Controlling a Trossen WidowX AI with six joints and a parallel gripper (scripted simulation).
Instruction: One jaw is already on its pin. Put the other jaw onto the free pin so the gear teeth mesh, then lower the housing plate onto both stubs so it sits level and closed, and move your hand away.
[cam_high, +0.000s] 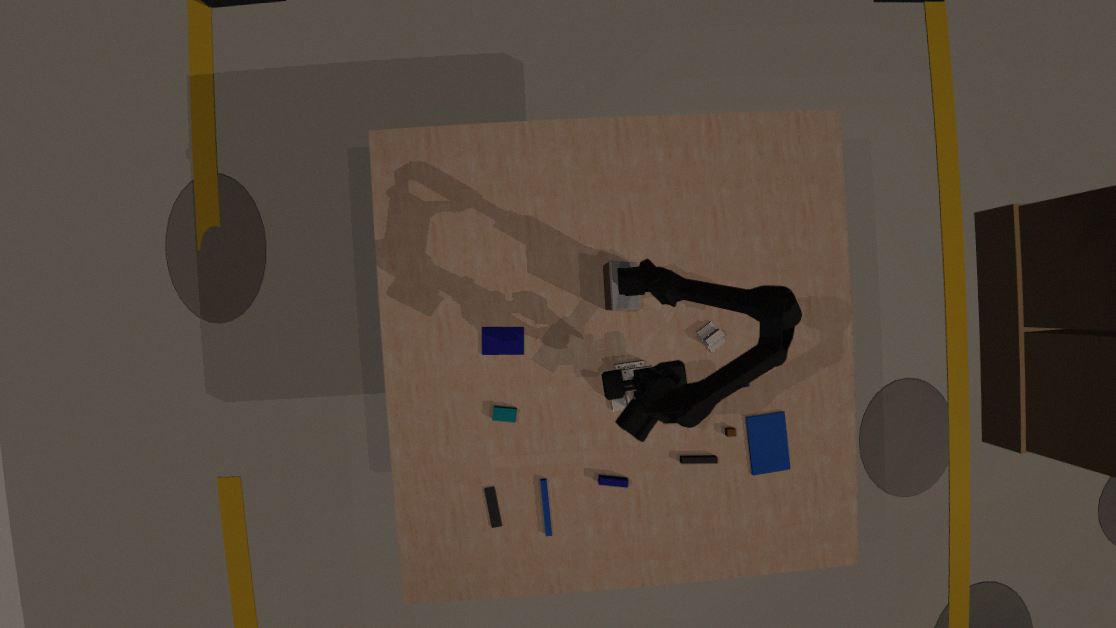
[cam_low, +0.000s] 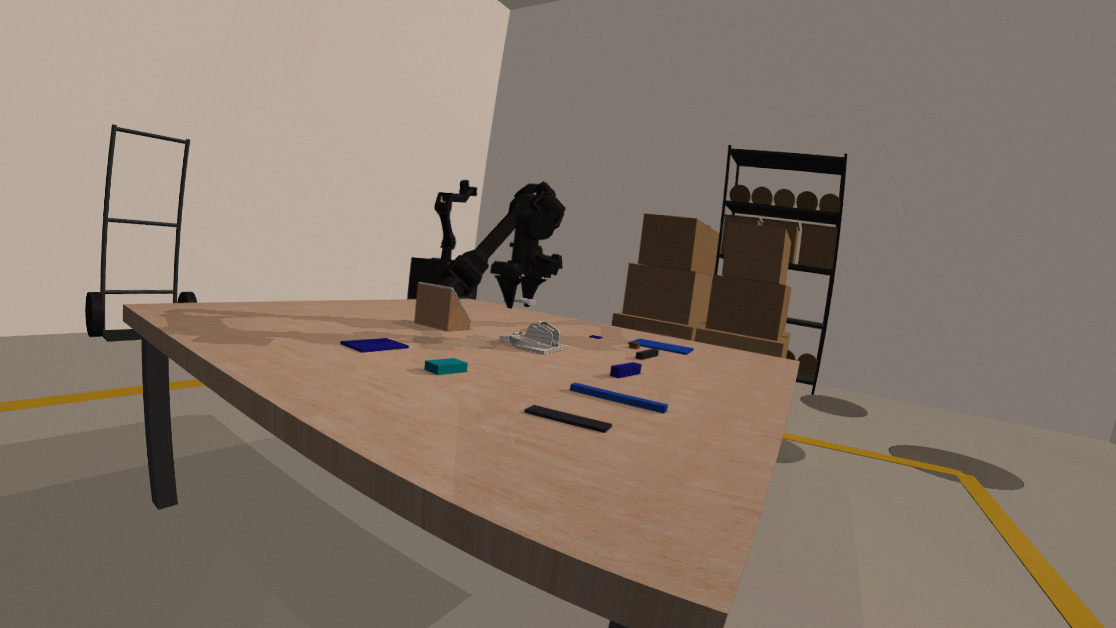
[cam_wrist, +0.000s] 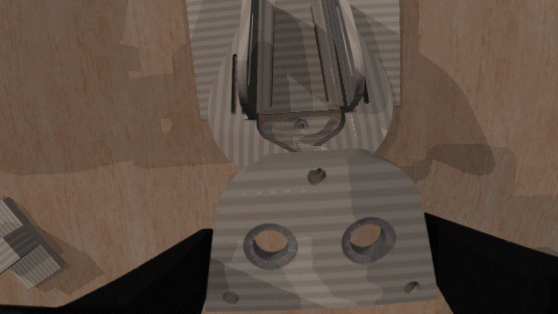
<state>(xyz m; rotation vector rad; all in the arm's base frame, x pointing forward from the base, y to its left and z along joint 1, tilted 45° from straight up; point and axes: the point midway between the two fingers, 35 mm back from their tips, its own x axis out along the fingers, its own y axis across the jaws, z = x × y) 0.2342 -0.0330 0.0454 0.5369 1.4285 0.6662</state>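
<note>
surface: wood-grain tabletop (cam_high: 452, 554) (cam_low: 351, 406) (cam_wrist: 125, 210). gripper (cam_high: 643, 382) (cam_low: 521, 303) (cam_wrist: 314, 233) pinching hsg plate (cam_low: 525, 301) (cam_wrist: 322, 200) by its side edges, plate raised off table, near base assy (cam_high: 631, 369) (cam_low: 538, 343) (cam_wrist: 225, 130). plate not seated on stubs; top view hides it. teeth mesh: can't tell. loose grey pc (cam_high: 710, 335) (cam_wrist: 30, 250) on table, apart from assy. also on table: navy panel (cam_high: 502, 340) (cam_low: 374, 344), teal blk (cam_high: 504, 413) (cam_low: 445, 365), blue bar (cam_high: 546, 507) (cam_low: 618, 397), blk strip (cam_high: 493, 507) (cam_low: 568, 418), lg blue plate (cam_high: 768, 442) (cam_low: 663, 346). room: grey flr w/ yellow lines (cam_high: 958, 312) (cam_low: 1014, 531); stacked ctns (cam_low: 667, 292) by shelf rack (cam_low: 788, 160); hand truck (cam_low: 142, 222) by pale wall (cam_low: 312, 93). shadows cross tabletop & flr.
</note>
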